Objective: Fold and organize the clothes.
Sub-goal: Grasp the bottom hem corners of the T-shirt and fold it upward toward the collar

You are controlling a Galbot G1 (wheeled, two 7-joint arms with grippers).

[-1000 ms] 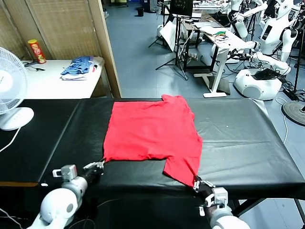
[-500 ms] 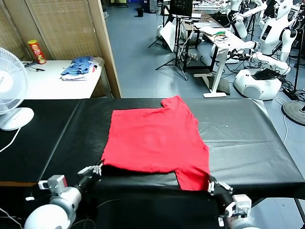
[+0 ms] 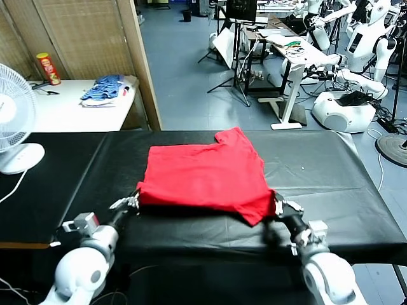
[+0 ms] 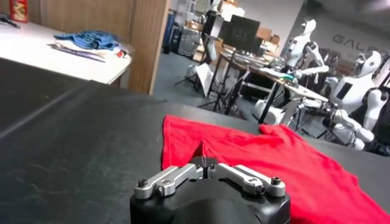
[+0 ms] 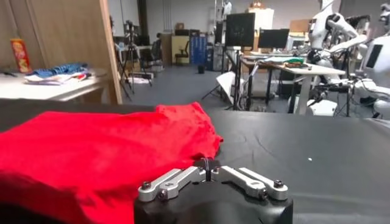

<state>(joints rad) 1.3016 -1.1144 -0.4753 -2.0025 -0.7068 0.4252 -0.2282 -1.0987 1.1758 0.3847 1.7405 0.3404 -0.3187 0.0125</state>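
Red cotton is pinched at both near corners. The left gripper (image 3: pixel 131 203) has its jaws clamped together on the T-shirt (image 3: pixel 203 175) at its near-left hem corner; in the left wrist view a small peak of cloth stands up right between the closed tips of that left gripper (image 4: pixel 204 159). The right gripper (image 3: pixel 280 206) is likewise shut on the near-right corner, where the cloth sags into a point. From both sets of jaws the shirt runs straight away across the black table (image 3: pixel 331 184), toward the far edge, a sleeve reaching farthest. So the fold goes forward, and neither arm looks nearer; they sit level. One shirt, two grippers, both busy. Off to the left: one white fan (image 3: pixel 14 121), one blue striped pile (image 3: pixel 105 89), one red can (image 3: pixel 48 68).
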